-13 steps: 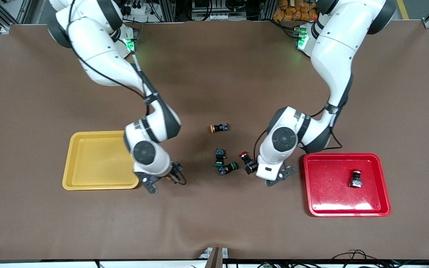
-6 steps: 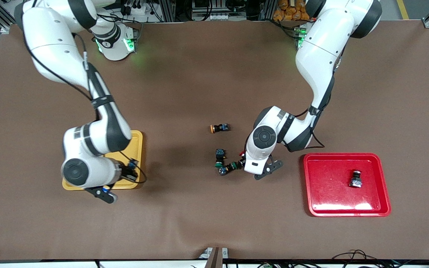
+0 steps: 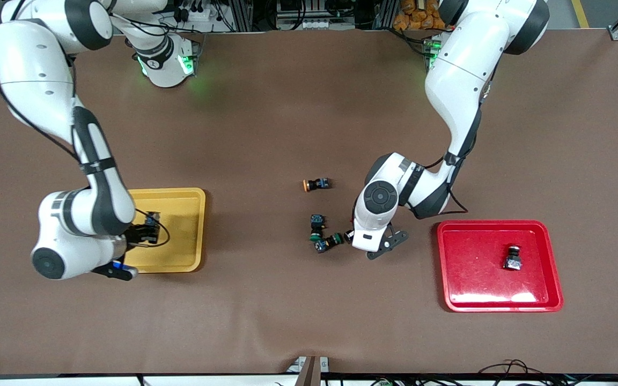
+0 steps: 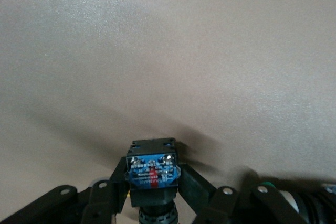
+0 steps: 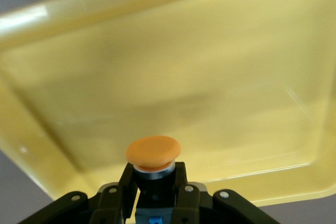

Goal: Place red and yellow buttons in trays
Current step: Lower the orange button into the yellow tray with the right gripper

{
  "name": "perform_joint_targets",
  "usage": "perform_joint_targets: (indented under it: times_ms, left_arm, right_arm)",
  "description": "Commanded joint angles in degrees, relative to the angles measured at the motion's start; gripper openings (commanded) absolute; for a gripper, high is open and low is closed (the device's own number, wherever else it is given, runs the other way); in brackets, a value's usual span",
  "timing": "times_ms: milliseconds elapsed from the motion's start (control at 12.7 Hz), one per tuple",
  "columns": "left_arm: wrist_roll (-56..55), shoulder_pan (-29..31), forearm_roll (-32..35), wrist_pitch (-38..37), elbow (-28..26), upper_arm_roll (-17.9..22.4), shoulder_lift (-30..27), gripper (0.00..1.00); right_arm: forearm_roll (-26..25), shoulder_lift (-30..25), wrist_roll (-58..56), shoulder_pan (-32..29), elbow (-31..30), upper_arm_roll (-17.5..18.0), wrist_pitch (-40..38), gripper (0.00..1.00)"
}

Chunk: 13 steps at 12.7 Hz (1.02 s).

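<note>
Jaws of the right gripper (image 5: pixel 152 195) clamped a yellow-capped button (image 5: pixel 153 153) over the yellow tray (image 3: pixel 183 198); the left gripper (image 4: pixel 155 203) pinched a button (image 4: pixel 152 171) beside the green-capped pair (image 3: pixel 322 238).

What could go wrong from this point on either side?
1. The right end effector holds an orange-capped button over the yellow tray; released from height, it may bounce or roll toward the rim.
2. The left end effector grips a button right beside a green-capped button; lifting may nudge or drag that neighbour.
3. The grip sits on the button's body; it could twist or slip on the way to the red tray.
</note>
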Motion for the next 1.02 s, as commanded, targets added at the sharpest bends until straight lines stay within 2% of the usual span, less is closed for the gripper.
perform_joint_targets:
  times_ms: [0, 158, 236, 394, 473, 552, 788, 946]
  left_arm:
    - [0.2, -0.1, -0.2, -0.6, 0.3, 2.0, -0.6, 0.00]
    - [4.0, 0.3, -0.1, -1.2, 0.3, 3.8, -2.2, 0.00]
    - [6.7, 0.4, -0.2, -2.7, 0.4, 5.1, -3.0, 0.00]
    - [13.9, 1.8, -0.4, -4.8, 0.7, 7.4, -4.4, 0.00]
    - [18.0, 3.9, -0.2, -4.9, 0.7, 7.4, -4.6, 0.00]
    - [22.1, 6.0, -0.2, -5.1, 0.6, 7.4, -5.1, 0.00]
    - [36.1, 11.1, -0.1, -6.0, 0.4, 7.4, -5.1, 0.00]
    - [48.2, 14.7, -0.2, -6.4, 0.0, 7.4, -5.1, 0.00]
  right_arm:
    - [0.9, -2.1, -4.9, -3.0, -2.7, 1.2, 0.0, 0.00]
    - [0.6, -1.5, -9.2, -4.6, -3.5, 1.0, 2.8, 0.00]
    - [0.6, -1.2, -10.1, -5.2, -3.5, 1.0, 3.3, 0.05]
    - [0.5, -0.4, -10.3, -5.3, -3.5, 0.9, 6.0, 0.60]
    - [0.5, -0.4, -10.3, -5.3, -3.5, 0.9, 6.5, 0.70]
    - [0.6, -0.4, -10.1, -5.0, -3.5, 1.0, 6.4, 1.00]
    - [1.3, -0.7, -9.0, -3.7, -3.2, 1.3, 5.8, 1.00]
    - [1.4, -1.1, 0.6, -0.2, -2.7, 1.5, 4.7, 1.00]
